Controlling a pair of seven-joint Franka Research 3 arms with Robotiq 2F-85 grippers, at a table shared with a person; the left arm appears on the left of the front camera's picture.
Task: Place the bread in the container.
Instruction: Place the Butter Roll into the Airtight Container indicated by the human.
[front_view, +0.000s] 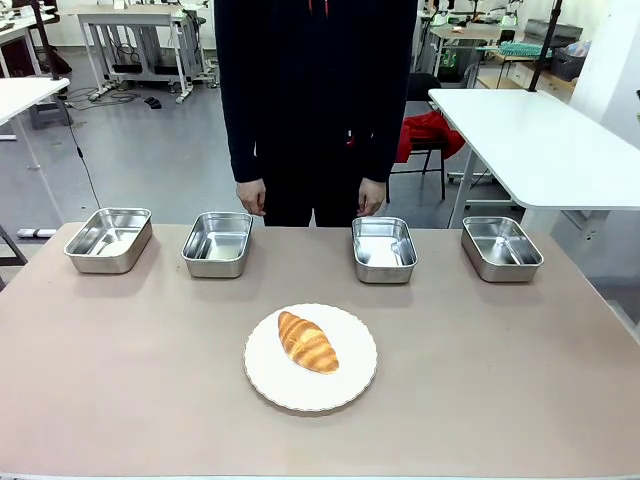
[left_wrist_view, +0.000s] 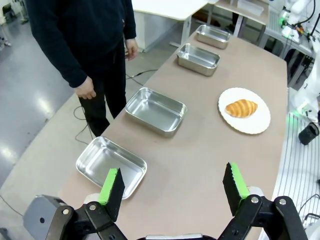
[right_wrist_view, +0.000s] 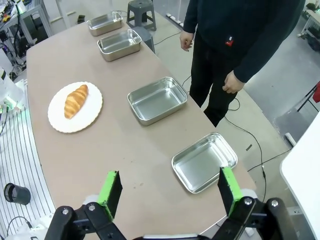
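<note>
Plainly, four pans (front_view: 105, 264) (front_view: 213, 268) (front_view: 384, 275) (front_view: 503, 272) lie empty, bread (front_view: 308, 341) on plate (front_view: 270, 375); left fingers (left_wrist_view: 109, 186), right fingers (right_wrist_view: 110, 190) gape empty.

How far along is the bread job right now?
Nothing is done yet: the bread lies on the white plate, and the four containers stand empty. Nothing is in hand; the left gripper and right gripper are both open. Left: pick up the bread and set it in a container.

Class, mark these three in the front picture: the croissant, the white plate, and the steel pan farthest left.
croissant (front_view: 308, 342), front view, middle of its ridged top.
white plate (front_view: 356, 378), front view, bare rim right of the croissant.
steel pan farthest left (front_view: 103, 262), front view, its near outer wall.
</note>
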